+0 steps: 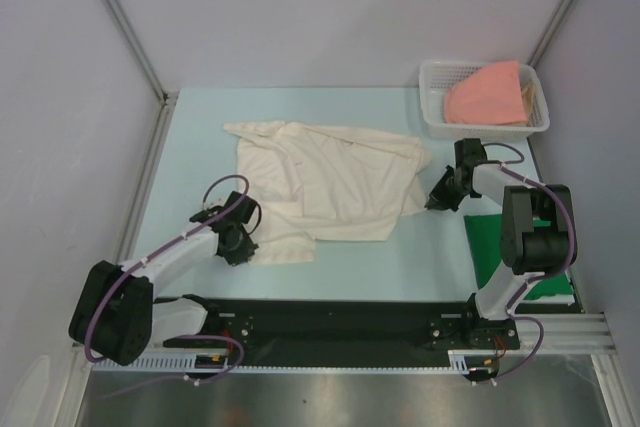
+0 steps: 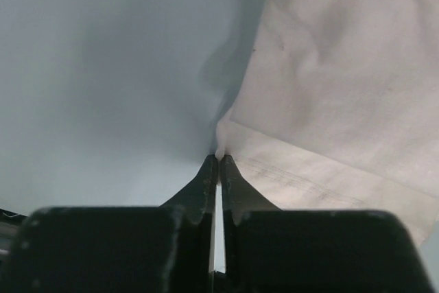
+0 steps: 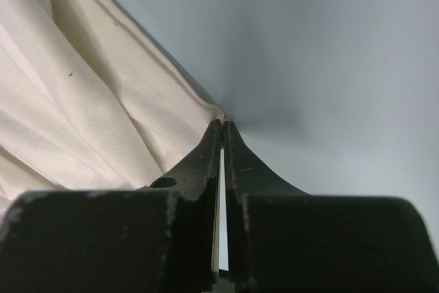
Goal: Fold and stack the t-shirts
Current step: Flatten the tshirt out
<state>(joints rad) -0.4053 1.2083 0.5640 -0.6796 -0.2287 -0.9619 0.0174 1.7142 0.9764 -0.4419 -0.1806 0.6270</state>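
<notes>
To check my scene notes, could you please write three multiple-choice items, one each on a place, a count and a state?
1. The pink t-shirt lies: A in the white basket; B under the left arm; C mid-table.
2. T-shirts in view: A two; B three; C four.
3. The left fingers are: A wide open; B closed on the cream t-shirt; C out of view.
Answers: A, it fills the basket; B, cream, pink and the green t-shirt; B, they pinch its hem.
</notes>
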